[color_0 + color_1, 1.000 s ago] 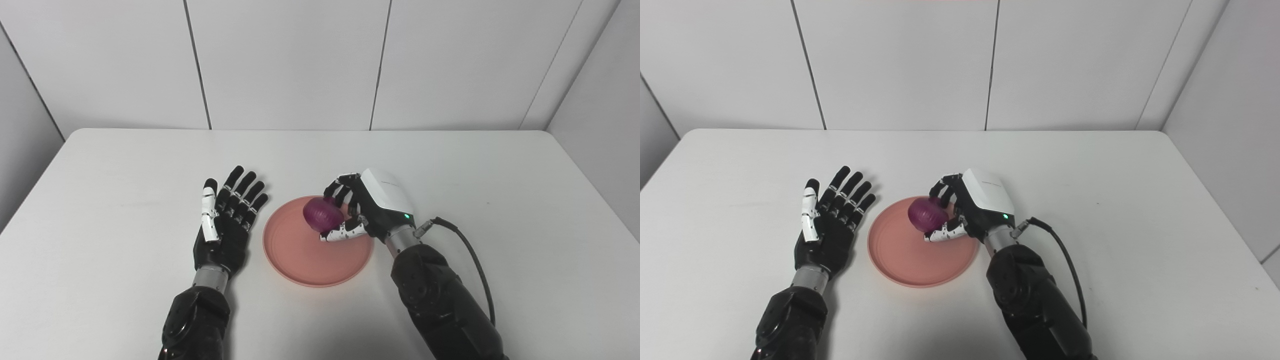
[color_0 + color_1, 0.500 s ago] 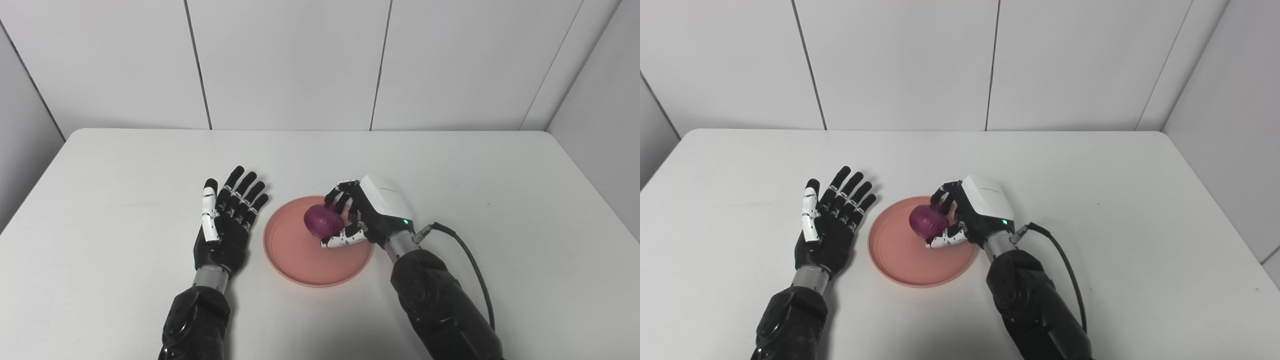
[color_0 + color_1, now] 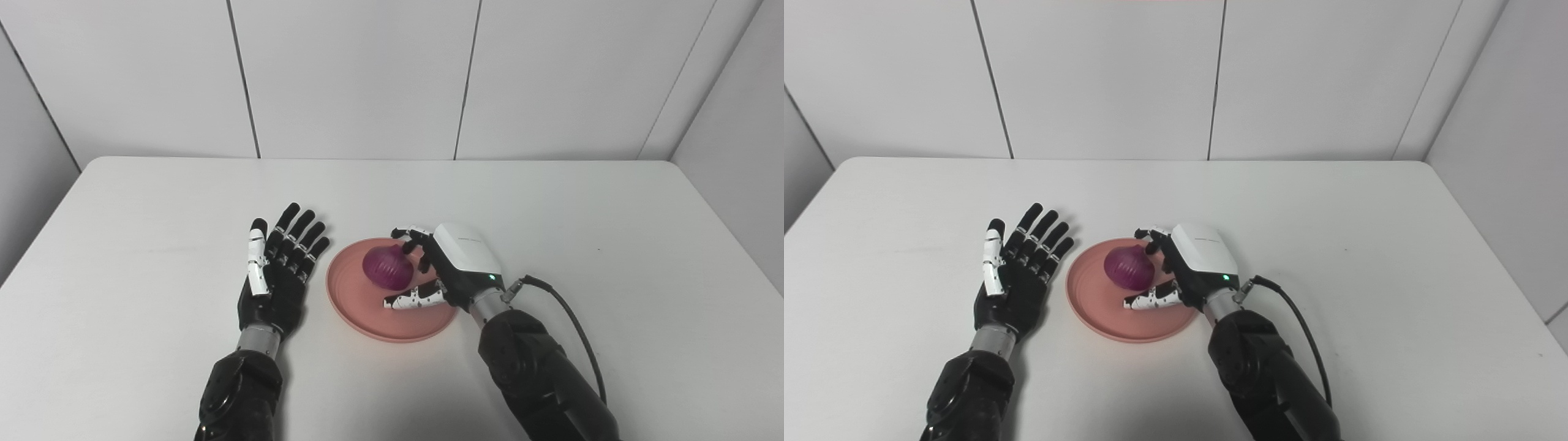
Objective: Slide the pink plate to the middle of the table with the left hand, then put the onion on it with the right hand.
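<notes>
The pink plate (image 3: 375,309) lies near the middle of the white bench (image 3: 551,202), and the purple onion (image 3: 387,268) sits on its far part. The right hand (image 3: 456,269) is just beside the onion on its right side, with the fingers (image 3: 409,233) spread apart around it; the thumb (image 3: 411,300) reaches over the plate in front of the onion. It seems the fingers do not grip it, but a light touch is hard to exclude. The left hand (image 3: 275,275) rests beside the plate on its left, palm up, fingers open and holding nothing.

A white table (image 3: 551,202) with rounded corners stands against pale panelled walls (image 3: 355,73) with dark vertical seams.
</notes>
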`<state>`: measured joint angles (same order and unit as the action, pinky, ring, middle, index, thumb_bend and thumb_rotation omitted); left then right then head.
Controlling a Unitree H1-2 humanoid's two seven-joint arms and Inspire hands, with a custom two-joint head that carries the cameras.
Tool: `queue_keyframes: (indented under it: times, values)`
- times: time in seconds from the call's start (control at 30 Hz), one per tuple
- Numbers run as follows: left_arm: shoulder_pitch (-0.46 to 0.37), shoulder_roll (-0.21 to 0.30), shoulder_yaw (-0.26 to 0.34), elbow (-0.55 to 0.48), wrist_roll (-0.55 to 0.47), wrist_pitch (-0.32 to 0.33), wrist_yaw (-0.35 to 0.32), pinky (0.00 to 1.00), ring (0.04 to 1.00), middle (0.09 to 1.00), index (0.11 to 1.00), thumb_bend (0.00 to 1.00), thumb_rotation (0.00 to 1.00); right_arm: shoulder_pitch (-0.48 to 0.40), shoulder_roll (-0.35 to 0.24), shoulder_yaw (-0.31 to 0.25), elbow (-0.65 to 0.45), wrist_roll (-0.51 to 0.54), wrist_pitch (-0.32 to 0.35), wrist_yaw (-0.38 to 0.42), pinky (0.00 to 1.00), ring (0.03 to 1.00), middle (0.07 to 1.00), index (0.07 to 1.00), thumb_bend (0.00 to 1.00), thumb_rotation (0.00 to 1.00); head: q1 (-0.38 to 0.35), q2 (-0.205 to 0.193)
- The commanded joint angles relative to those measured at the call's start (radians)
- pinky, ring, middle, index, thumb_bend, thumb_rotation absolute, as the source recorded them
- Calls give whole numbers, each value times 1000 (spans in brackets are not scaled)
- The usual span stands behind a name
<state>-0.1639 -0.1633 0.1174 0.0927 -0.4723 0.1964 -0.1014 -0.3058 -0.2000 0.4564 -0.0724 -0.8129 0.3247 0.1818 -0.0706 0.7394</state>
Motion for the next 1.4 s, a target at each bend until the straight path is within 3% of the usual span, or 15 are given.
queue_keyframes:
  times: [0.0, 0.5, 0.8, 1.03, 1.37]
  values:
    - [12, -16, -2, 17, 9, 20, 24, 861, 855, 860, 844, 387, 1000, -32, -8, 1, -33, -21, -23, 8, 389, 559, 772, 838, 960, 360, 1, 1]
    - [13, -18, -1, 20, 8, 16, 21, 863, 855, 860, 847, 389, 1000, -21, -7, 2, -48, -38, -9, 65, 372, 563, 839, 879, 956, 311, 4, 5]
    - [11, -18, 1, 25, 6, 16, 22, 865, 857, 866, 850, 391, 1000, -14, -2, -23, -120, 8, -35, 67, 401, 567, 856, 898, 955, 324, 3, 1]
    - [10, -15, -3, 30, 10, 7, 17, 863, 853, 861, 846, 391, 1000, 0, 1, -62, -216, 62, -50, 54, 352, 541, 845, 889, 950, 314, 0, -5]
    - [8, -16, -4, 33, 10, 3, 20, 863, 857, 866, 849, 389, 1000, 0, -3, -159, -350, 113, 16, 114, 380, 553, 837, 905, 938, 352, 1, -11]
